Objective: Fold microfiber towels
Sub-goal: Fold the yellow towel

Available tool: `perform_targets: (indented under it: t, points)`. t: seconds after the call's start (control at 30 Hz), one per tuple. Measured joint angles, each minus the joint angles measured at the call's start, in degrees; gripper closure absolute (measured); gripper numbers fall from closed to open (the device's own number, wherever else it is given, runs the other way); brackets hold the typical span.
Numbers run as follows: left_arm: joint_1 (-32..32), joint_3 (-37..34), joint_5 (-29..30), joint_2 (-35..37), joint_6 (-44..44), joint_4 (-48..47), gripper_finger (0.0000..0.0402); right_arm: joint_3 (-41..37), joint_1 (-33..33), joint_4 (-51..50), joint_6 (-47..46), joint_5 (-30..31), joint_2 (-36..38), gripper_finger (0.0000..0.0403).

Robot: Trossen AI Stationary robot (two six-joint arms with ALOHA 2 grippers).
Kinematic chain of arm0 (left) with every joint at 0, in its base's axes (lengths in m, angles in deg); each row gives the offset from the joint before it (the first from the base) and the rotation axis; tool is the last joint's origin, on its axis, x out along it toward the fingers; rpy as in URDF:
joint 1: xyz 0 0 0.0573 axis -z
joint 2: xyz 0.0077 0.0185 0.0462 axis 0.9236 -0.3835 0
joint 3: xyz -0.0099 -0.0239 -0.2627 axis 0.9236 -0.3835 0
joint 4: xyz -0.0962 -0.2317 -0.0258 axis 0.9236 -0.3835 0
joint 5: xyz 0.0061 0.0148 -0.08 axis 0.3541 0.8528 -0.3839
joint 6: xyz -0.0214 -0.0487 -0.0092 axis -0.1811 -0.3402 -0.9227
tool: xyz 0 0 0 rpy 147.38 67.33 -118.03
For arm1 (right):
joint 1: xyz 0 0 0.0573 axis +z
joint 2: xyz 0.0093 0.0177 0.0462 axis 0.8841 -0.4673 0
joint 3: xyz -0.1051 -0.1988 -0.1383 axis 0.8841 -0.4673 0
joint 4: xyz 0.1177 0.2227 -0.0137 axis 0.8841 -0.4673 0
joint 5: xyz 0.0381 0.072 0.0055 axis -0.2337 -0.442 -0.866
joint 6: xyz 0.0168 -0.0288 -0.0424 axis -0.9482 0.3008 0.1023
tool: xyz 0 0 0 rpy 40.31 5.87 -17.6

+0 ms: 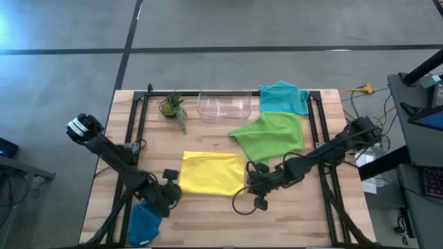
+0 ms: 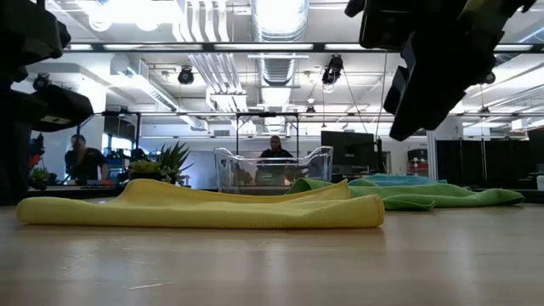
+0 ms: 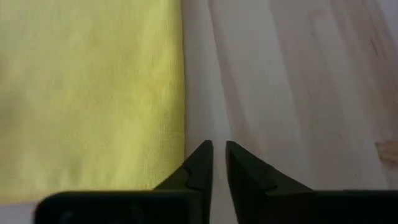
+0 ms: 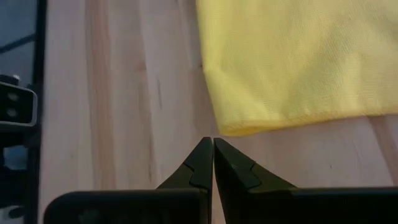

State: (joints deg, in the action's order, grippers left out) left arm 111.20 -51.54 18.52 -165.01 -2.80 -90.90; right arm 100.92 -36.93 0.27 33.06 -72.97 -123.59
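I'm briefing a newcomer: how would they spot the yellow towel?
Start at the clear plastic bin at the table's far edge, then come toward the near edge. The yellow towel lies flat and folded between both arms, the only yellow cloth, beside the lime green towel.

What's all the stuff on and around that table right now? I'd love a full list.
yellow towel: one, yellow, folded over, lying flat at the table's front middle
lime green towel: one, lime green, spread loosely right of centre
teal towel: one, teal, back right, beside the bin
dark blue towel: one, blue, at the front left edge, partly under the left arm
clear plastic bin: one, see-through, back middle
potted plant: one, green, back left of the bin
table: one, pale wood
people: two, dark clothing, far off in the room behind
left gripper: one, dark, a narrow gap between the fingers, holding nothing, by the yellow towel's left edge
right gripper: one, dark, shut, empty, by its right corner
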Motion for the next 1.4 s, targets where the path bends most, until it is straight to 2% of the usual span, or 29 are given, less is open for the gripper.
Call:
perform_targets:
  t: [0.2, 0.4, 0.5, 0.63, 0.8, 1.0, 1.17, 1.4]
  points:
    - [0.0, 0.3, 4.4, 0.1, 5.6, 0.1, 0.0289, 0.2, 0.0, 3.6, -0.8, 0.2, 0.0, 0.0394]
    - [-0.2, 0.1, 4.7, -3.3, 10.0, 0.0, 0.0219, 0.2, -0.1, 4.8, -0.8, 1.0, 0.0, 0.0394]
    - [-1.2, 0.3, 5.4, -6.8, 9.8, 0.3, 0.0199, 0.2, -0.1, 4.8, -0.8, 1.0, 0.0, 0.0394]
    - [-2.1, 0.8, 5.3, -10.4, 9.6, 0.5, 0.0192, 0.2, -0.1, 4.8, -0.8, 1.0, 0.0, 0.0394]
    - [-2.6, 0.9, 3.2, -11.1, 9.1, 0.1, 0.0213, 0.2, -0.1, 5.8, -0.3, 1.0, -0.1, 0.0394]
    - [-3.1, 0.3, -0.3, -11.0, 1.7, -2.3, 0.0273, 0.3, -1.0, 11.0, 3.8, -0.1, -2.0, 0.0388]
    - [-4.4, 0.2, -2.8, -11.0, -0.5, -4.8, 0.0335, 0.3, -1.7, 13.3, 5.1, -2.7, -4.7, 0.0362]
    - [-5.6, 0.3, -3.3, -11.1, -0.6, -5.2, 0.0397, 0.3, -1.6, 15.9, 13.6, -4.7, -7.8, 0.0313]
